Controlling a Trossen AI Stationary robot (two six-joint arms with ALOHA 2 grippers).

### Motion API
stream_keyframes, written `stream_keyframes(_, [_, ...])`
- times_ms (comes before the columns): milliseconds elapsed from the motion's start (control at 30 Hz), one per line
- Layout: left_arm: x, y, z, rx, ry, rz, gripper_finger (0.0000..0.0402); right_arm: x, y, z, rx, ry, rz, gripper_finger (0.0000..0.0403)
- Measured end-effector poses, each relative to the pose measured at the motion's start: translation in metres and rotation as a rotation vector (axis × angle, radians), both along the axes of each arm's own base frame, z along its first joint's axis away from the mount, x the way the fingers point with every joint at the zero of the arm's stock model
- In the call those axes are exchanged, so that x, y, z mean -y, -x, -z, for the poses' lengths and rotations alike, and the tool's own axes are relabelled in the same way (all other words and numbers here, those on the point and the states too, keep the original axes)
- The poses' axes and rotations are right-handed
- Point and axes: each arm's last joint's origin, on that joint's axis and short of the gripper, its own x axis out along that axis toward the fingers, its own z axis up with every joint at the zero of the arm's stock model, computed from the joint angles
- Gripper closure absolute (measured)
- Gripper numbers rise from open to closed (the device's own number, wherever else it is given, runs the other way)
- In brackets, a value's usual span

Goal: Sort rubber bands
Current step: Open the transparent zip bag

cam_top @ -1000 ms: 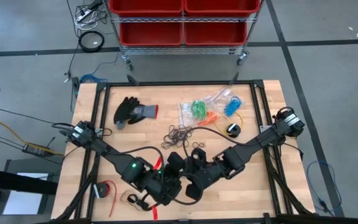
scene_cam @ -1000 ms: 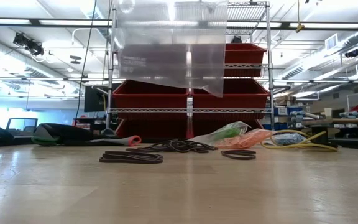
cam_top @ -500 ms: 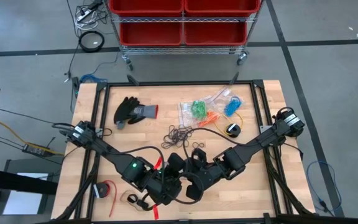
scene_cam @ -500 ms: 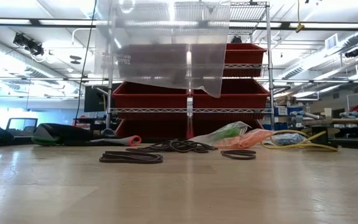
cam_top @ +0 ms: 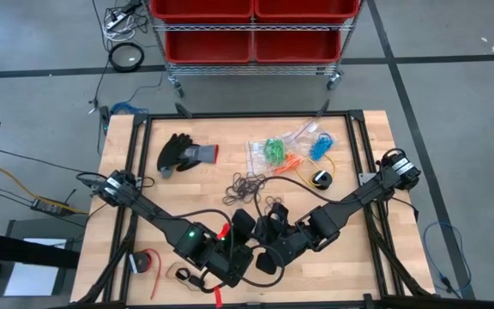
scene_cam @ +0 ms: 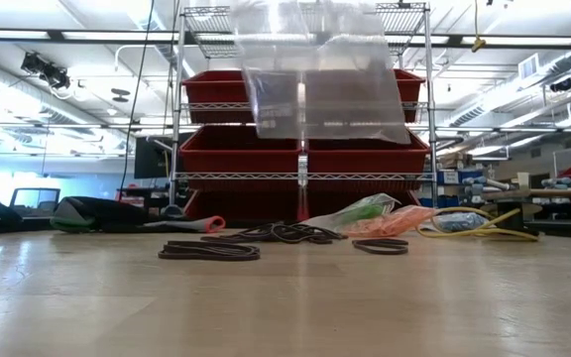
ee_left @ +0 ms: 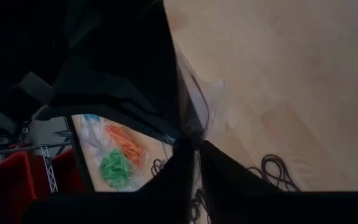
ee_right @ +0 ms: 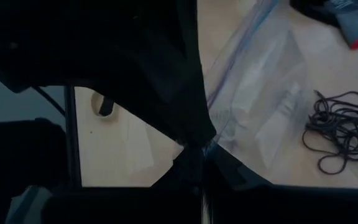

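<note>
- Left gripper: high over the table's front middle; fingers closed together on the edge of a clear bag, as the left wrist view shows.
- Right gripper: just beside the left one; fingers pinched tight on the same bag's zip edge.
- Clear bag: hangs above the table between both grippers, seemingly empty.
- Black bands: loose tangle at table centre, behind the grippers.
- Green bands, orange bands, blue bands: in clear bags at the far middle-right.
- Glove: far left, well apart from the bands.
</note>
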Motion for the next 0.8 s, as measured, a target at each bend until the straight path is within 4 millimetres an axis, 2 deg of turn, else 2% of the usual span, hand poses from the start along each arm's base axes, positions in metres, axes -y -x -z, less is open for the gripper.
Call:
stream_keyframes(100, [-0.0008, 0.0002, 0.0005, -0.003, -0.013, -0.004, 0.0394, -0.0004, 0.0007, 0.0001, 0.004, 0.003, 0.015, 0.0403])
stream_keyframes(400, [-0.0016, 0.0006, 0.0006, 0.003, -0.055, -0.009, 0.0399, -0.0048, 0.0054, -0.0004, 0.026, 0.009, 0.073, 0.0403])
stream_keyframes(800, [0.0012, 0.0025, 0.0037, -0.011, -0.031, -0.017, 0.0401, -0.0012, 0.0078, -0.0051, 0.075, -0.011, 0.192, 0.0403])
